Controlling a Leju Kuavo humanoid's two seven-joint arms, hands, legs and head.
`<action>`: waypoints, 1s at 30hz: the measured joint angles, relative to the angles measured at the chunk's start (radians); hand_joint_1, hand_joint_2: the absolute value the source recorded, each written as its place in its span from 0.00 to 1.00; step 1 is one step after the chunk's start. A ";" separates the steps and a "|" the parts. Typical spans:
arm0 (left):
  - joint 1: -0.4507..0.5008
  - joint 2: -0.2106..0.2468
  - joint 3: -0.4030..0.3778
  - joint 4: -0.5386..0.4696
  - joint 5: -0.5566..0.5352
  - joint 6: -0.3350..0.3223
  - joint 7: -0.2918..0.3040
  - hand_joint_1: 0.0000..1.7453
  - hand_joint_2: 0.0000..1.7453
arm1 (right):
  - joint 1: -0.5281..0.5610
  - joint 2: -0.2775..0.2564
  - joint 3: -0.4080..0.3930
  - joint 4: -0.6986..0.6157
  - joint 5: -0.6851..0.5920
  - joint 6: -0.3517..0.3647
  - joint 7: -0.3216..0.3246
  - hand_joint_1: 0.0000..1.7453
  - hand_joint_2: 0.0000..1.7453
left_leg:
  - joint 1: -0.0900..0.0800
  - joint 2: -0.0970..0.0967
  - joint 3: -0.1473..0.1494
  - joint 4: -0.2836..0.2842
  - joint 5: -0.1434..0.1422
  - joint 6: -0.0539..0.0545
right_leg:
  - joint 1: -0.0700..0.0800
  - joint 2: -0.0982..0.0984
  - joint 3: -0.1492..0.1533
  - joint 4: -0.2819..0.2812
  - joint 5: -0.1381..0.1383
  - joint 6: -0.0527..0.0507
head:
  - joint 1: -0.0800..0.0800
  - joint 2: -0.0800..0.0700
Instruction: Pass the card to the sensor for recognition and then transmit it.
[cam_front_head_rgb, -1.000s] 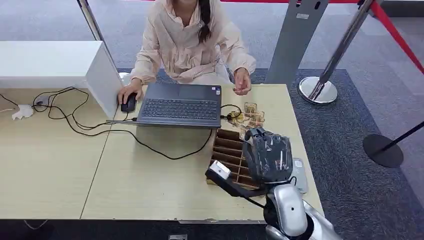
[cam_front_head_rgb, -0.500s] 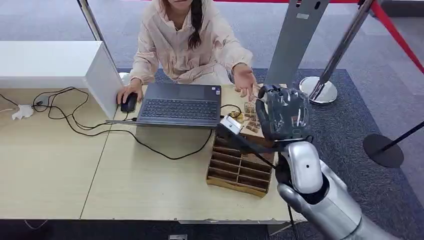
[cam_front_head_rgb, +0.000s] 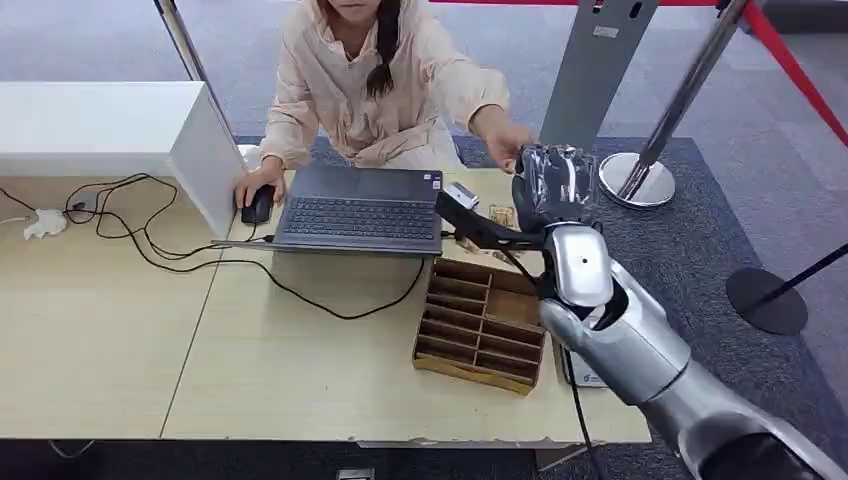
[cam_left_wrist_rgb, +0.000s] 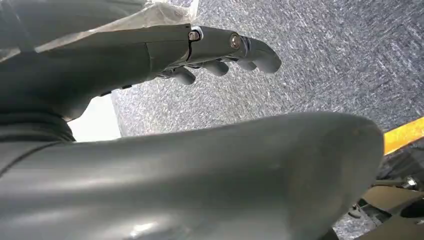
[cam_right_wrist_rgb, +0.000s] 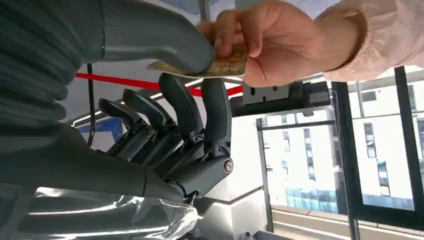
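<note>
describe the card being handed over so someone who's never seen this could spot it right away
Start at the open laptop on the wooden table, then look past its right corner to where the robot's raised right hand meets the seated person's outstretched hand. The card is the thin gold-toned rectangle pinched there by both, held in the air, unlike the wooden slotted tray lying on the table.

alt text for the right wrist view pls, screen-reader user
The robot's right hand pinches a gold card between its thumb and a finger while a person's hand in a pale pink sleeve grips the same card from the other side. Behind them are a window frame and buildings outside.
</note>
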 joint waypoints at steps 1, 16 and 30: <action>0.000 0.000 0.000 0.000 0.000 0.000 0.000 0.00 0.00 | -0.007 0.007 0.005 0.020 -0.003 -0.002 0.000 1.00 1.00 | 0.000 0.000 0.000 0.000 0.000 0.000 | 0.000 0.000 0.000 0.000 0.000 0.000 | 0.000 0.000; 0.001 -0.001 0.000 0.000 0.007 -0.003 0.011 0.00 0.00 | -0.046 0.071 0.055 0.185 -0.033 -0.042 0.000 0.00 1.00 | 0.000 0.000 0.000 0.000 0.000 0.000 | 0.000 0.000 -0.001 0.000 0.000 0.000 | 0.000 0.000; 0.014 -0.001 0.000 0.000 0.074 0.029 0.034 0.00 0.00 | 0.074 0.040 0.028 -0.159 0.056 -0.133 0.000 0.00 1.00 | 0.000 0.000 0.000 0.000 0.000 0.000 | 0.001 0.000 -0.001 0.000 0.000 0.000 | 0.000 0.000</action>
